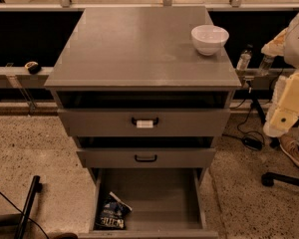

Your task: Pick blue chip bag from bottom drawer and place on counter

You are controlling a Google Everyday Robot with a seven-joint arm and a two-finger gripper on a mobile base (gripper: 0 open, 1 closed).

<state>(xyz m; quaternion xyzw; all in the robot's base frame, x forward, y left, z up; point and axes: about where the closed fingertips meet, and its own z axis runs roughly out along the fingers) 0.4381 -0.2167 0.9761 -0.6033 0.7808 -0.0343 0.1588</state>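
Observation:
The blue chip bag lies in the front left corner of the open bottom drawer, dark and crinkled with white lettering. The rest of the drawer floor is bare grey. The counter is the wide grey top of the cabinet. My arm shows at the right edge as white and pale yellow segments. Its gripper hangs beside the cabinet's right side higher than the counter, far from the bag and holding nothing that I can see.
A white bowl stands at the counter's back right. The two black-handled drawers above stick out slightly. Bottles stand on a ledge to the right. A shoe, cables and a chair base are on the floor to the right. A black pole is at lower left.

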